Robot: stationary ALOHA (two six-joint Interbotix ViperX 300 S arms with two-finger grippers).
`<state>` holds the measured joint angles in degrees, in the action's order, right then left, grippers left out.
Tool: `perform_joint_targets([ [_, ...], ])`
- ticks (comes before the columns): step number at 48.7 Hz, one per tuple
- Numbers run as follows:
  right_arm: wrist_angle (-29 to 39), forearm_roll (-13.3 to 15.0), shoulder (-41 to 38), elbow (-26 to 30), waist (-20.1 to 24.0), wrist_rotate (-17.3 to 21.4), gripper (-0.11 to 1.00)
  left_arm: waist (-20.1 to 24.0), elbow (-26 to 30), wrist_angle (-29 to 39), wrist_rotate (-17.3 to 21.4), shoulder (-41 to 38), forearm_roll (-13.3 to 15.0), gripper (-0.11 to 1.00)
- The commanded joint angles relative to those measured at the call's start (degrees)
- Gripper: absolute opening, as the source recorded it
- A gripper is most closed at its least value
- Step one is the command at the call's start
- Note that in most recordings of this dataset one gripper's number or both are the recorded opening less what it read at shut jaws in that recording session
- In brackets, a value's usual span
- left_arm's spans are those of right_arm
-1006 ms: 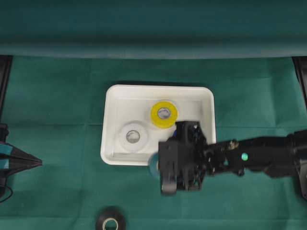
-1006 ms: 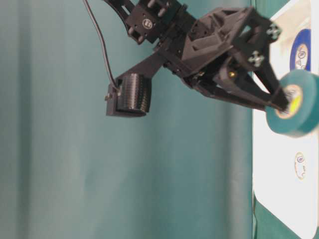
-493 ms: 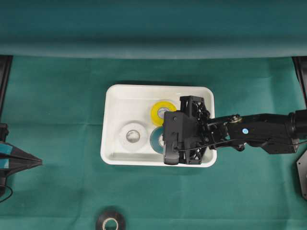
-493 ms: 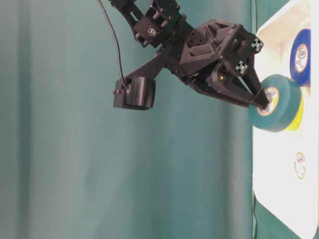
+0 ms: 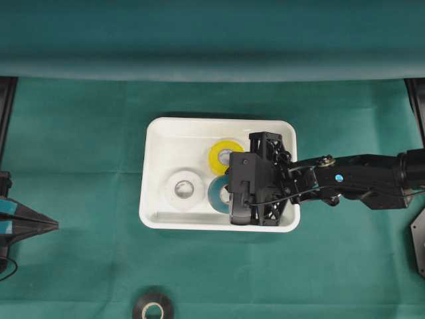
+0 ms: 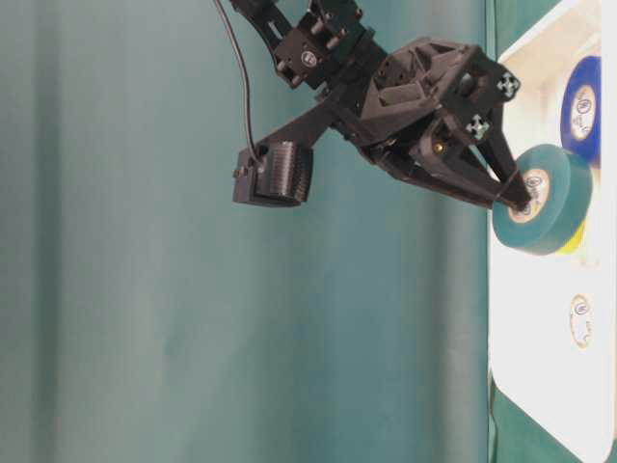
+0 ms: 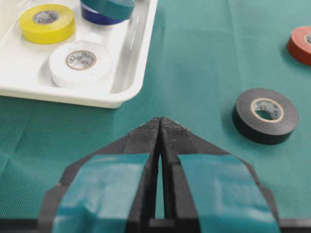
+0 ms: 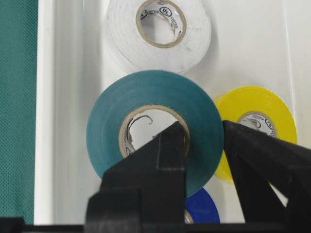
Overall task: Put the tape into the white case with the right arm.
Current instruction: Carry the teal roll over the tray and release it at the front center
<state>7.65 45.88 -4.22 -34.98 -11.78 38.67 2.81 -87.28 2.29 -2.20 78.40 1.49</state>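
Green cloth-covered table (image 5: 80, 146), bearing the white case (image 5: 174, 130) near its centre. The right arm (image 5: 365, 179) reaches in from the right of the overhead view, its forearm roughly level and its wrist bent down, so that the right gripper (image 8: 204, 138) hangs over the case's right half. The fingers pinch the teal tape (image 8: 150, 94) through its wall: one finger (image 8: 167, 145) sits inside the cardboard core, the other (image 8: 252, 145) outside the rim. The roll is held above the case floor, tilted rather than flat, its hole facing the wrist camera. It overlaps the yellow roll (image 8: 265, 109) and a blue roll (image 8: 201, 208) that lie below it; the white roll (image 8: 158, 29) lies just beside. Whether the teal tape touches any of them cannot be told. The coming move appears to turn on this stacking: free floor shows toward the case's near wall, so a straight release would probably land the roll partly on its neighbours. The left gripper (image 7: 160, 128) rests well apart at the table's left, its fingers pressed together, empty. A black roll (image 7: 265, 115) and a red roll (image 7: 301, 43) lie outside the case.
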Motion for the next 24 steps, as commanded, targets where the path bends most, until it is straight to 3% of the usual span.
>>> perform_joint_targets([
  [1,-0.4,0.2,0.8,0.6,0.1,0.2,0.0,0.1,0.6,-0.6,0.1,-0.4,0.0,0.0],
  [9,-0.7,0.2,0.8,0.4,0.1,0.2,0.01,0.1,0.6,-0.5,0.1,-0.4,0.1,0.0],
  [11,-0.7,0.2,0.8,0.3,0.1,0.3,0.06,0.1,0.6,-0.5,0.1,-0.4,0.1,0.0],
  [16,-0.6,0.2,0.8,0.3,0.1,0.3,0.28,0.1,0.6,-0.5,0.1,-0.4,0.0,0.0],
  [22,-0.7,0.2,0.8,0.2,0.1,0.3,0.66,0.1,0.6,-0.5,0.0,-0.4,0.0,0.0],
  [24,-0.7,0.2,0.8,0.2,0.1,0.3,0.69,0.1,0.6,-0.5,0.0,-0.4,0.1,0.0],
])
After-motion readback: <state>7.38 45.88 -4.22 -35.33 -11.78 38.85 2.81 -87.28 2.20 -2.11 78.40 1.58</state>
